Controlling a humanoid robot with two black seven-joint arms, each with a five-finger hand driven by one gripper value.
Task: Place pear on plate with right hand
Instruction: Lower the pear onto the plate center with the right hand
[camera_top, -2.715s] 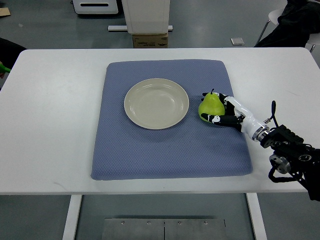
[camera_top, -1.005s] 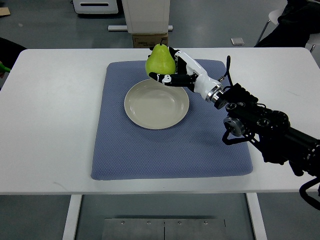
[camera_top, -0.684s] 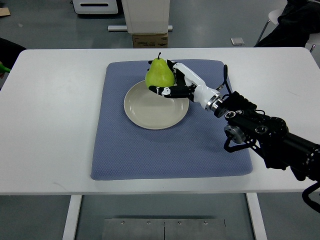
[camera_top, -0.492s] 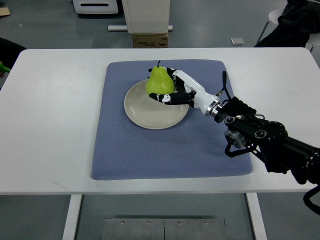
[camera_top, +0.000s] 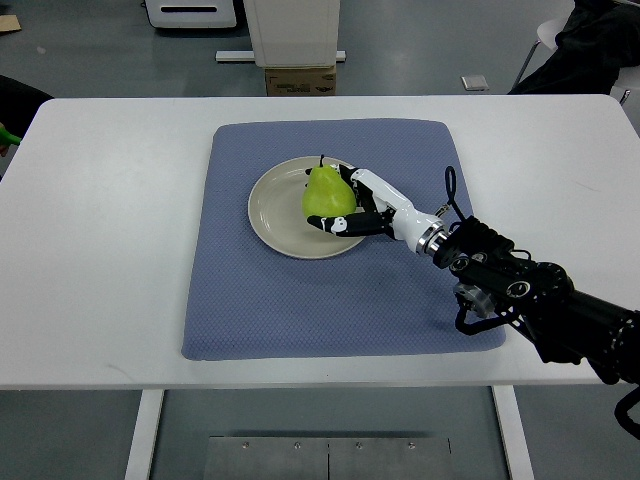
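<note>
A green pear (camera_top: 326, 191) stands upright on the right part of a cream plate (camera_top: 283, 210), which lies on a blue mat (camera_top: 300, 300). My right hand (camera_top: 350, 203) reaches in from the lower right and its white and black fingers (camera_top: 340, 225) wrap the pear's right side and base. The hand is shut on the pear. The pear's underside looks to be touching the plate, though I cannot tell for sure. No left arm shows.
The mat covers the middle of a white table (camera_top: 110, 230). Beyond the table's far edge stand a white cabinet with a cardboard box (camera_top: 299, 78). The right arm's black forearm (camera_top: 540, 300) lies over the mat's lower right corner.
The right hand carried the pear from the mat right of the plate up over the plate's far rim, then lowered it onto the plate's right part.
</note>
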